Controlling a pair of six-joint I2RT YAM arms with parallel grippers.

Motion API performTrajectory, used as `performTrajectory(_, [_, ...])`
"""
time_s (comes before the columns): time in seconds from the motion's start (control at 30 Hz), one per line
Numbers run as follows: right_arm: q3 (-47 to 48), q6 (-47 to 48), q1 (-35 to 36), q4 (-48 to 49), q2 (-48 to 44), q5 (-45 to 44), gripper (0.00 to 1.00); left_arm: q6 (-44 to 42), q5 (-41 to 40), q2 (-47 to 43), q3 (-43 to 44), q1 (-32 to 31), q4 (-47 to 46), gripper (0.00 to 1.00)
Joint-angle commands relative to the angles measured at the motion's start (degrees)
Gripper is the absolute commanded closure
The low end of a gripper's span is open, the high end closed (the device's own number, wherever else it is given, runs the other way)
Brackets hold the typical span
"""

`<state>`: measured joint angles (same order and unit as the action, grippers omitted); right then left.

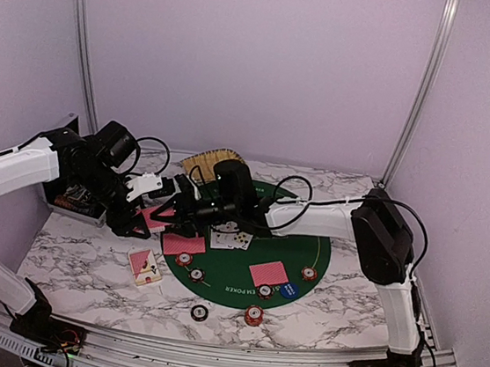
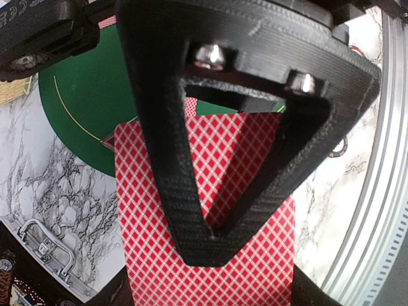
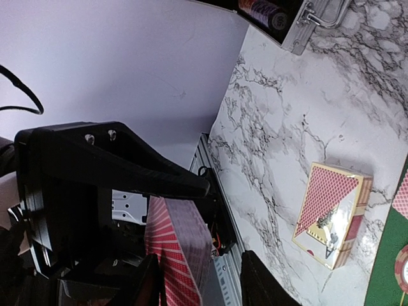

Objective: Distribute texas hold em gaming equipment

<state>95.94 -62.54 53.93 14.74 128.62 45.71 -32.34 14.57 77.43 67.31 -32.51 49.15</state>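
Observation:
My left gripper point(image 1: 157, 215) is shut on a small stack of red-backed playing cards point(image 2: 153, 210), held above the left edge of the green poker mat point(image 1: 313, 249). One black triangular finger point(image 2: 210, 245) lies across the card backs. My right gripper point(image 1: 184, 209) has reached in from the right. In the right wrist view the same cards point(image 3: 182, 248) stand between its fingers point(image 3: 148, 280), close to one finger and apart from the other, so the right gripper point(image 3: 201, 271) is open. Red-backed cards point(image 1: 268, 273), striped chips point(image 1: 308, 274) and a blue button point(image 1: 287, 288) lie on the mat.
A card box point(image 1: 144, 266) lies on the marble left of the mat. Two chips point(image 1: 253, 315) sit off the mat near the front edge. The yellow basket point(image 1: 212, 164) stands at the back, the black case point(image 1: 73, 201) at the left edge. Face-up cards point(image 1: 231, 239) lie mid-mat.

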Motion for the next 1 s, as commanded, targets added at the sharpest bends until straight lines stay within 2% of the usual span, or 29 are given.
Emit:
performTrajectory(0.0, [-1.29, 1.64, -1.50, -2.58, -3.38, 0.23, 0.62, 0.17, 1.13, -1.88, 0.80, 0.34, -0.98, 1.00])
performTrajectory(0.13, [-2.10, 2.86, -2.11, -3.98, -4.69, 0.25, 0.74, 0.21, 1.04, -1.93, 0.81, 0.34, -0.98, 1.00])
performTrajectory(0.33, [-2.39, 4.16, -2.64, -6.24, -5.90, 0.58, 0.83, 0.19, 0.97, -1.97, 0.72, 0.34, -0.98, 1.00])
performTrajectory(0.57, [-2.65, 4.97, -3.59, -8.27, -7.55, 0.76, 0.99, 0.17, 0.95, -1.72, 0.98, 0.34, -0.98, 1.00])
performTrajectory(0.8, [-6.20, 1.50, -5.25, -4.17, -10.35, 1.68, 1.00, 0.08, 0.58, -1.50, 0.81, 0.35, -0.98, 1.00])
performTrajectory(0.97, [-7.76, 2.27, -6.72, -5.58, -11.72, 1.79, 1.00, 0.00, 0.51, -1.62, 0.89, 0.34, -0.96, 1.00])
